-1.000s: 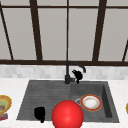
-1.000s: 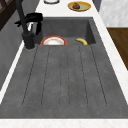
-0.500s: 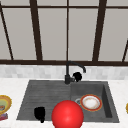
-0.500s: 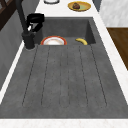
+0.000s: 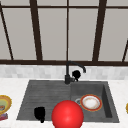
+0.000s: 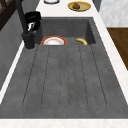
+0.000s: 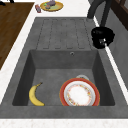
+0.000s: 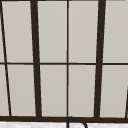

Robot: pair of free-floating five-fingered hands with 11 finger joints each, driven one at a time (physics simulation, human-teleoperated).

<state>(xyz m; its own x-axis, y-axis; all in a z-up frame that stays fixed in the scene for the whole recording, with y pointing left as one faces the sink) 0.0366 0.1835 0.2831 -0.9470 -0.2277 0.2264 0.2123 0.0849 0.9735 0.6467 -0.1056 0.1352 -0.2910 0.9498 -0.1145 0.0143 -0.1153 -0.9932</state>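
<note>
Little has moved: right hand (image 5: 76,74) stays at the faucet (image 5: 67,75), grip impossible to tell.

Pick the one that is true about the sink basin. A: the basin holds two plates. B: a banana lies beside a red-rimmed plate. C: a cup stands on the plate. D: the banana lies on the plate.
B: in the right side view the banana lies on the basin floor, apart from the one red-rimmed plate, which carries nothing.
</note>
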